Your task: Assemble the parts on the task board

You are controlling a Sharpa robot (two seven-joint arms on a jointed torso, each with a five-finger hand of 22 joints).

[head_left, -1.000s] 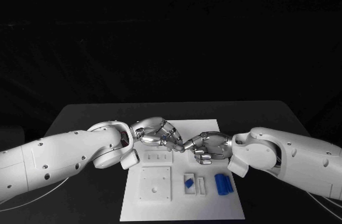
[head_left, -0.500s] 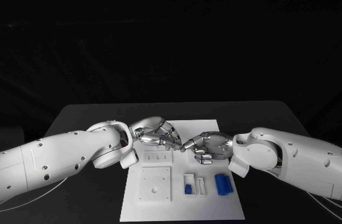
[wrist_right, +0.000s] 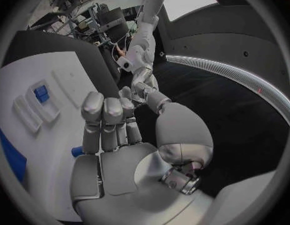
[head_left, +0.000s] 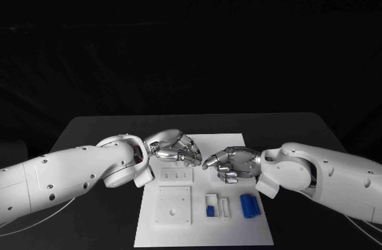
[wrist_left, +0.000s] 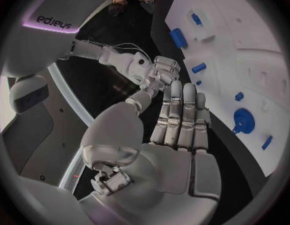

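Hovering over the middle of the board [head_left: 239, 142], the left hand [head_left: 175, 148] and right hand [head_left: 231, 164] sat close together but apart, fingers curled, each holding nothing that could be seen. Toward the board's near edge a small blue part [head_left: 210, 211] lay in a white slot holder [head_left: 211, 205], with a larger blue cylinder [head_left: 250, 205] just beside it nearer the right edge. The left wrist view showed that hand's fingers [wrist_left: 182, 115] extended side by side above the board, where a round blue part [wrist_left: 243, 120] and several small blue pieces stood.
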